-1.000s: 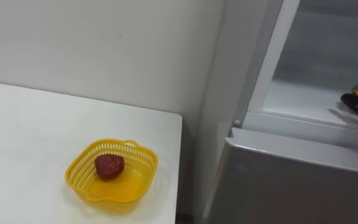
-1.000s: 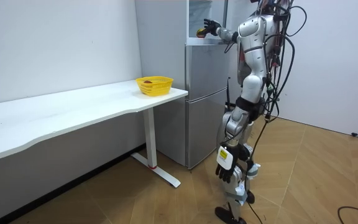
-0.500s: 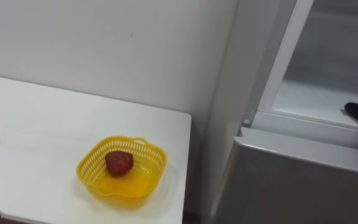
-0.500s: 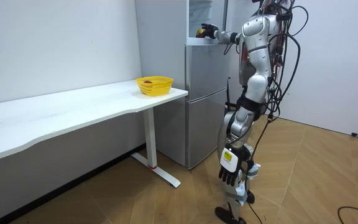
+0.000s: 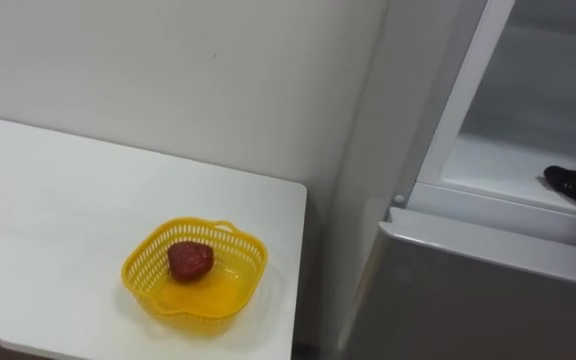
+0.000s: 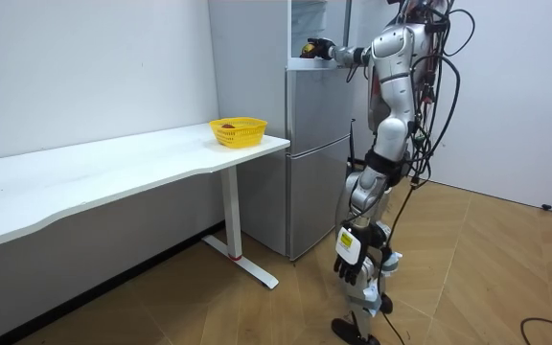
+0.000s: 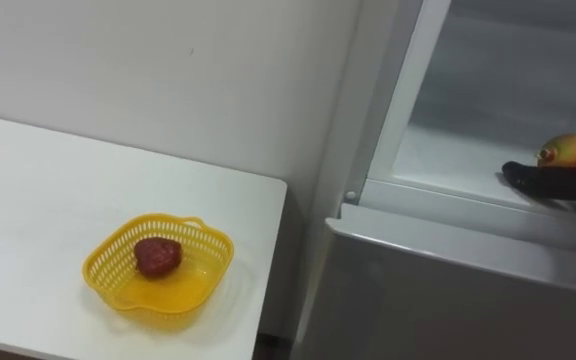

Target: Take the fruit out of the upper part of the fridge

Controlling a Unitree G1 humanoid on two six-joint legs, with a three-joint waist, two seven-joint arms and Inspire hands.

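At 8 o'clock the yellow basket (image 5: 133, 262) and its red fruit (image 5: 190, 260) sit unmoved on the table (image 5: 48, 200). Over at 3 o'clock our right hand (image 7: 553, 181) has slid onto the upper fridge shelf (image 7: 448, 150), fingers straight, uncurled, just in front of the mango (image 7: 572, 150). We reckon the grasp comes next. The mango's small, rounded, yellow blushing red. Our left hand (image 6: 350, 268) hangs loose by the thigh

Identify the unit by its silver-grey shells on torso, arms and legs, with dark joints between them. You see a bundle of black cables looping from the upper back down past the waist. The right hand (image 7: 558, 181) is black. The left hand (image 6: 351, 263) is black with a white tag at its back.
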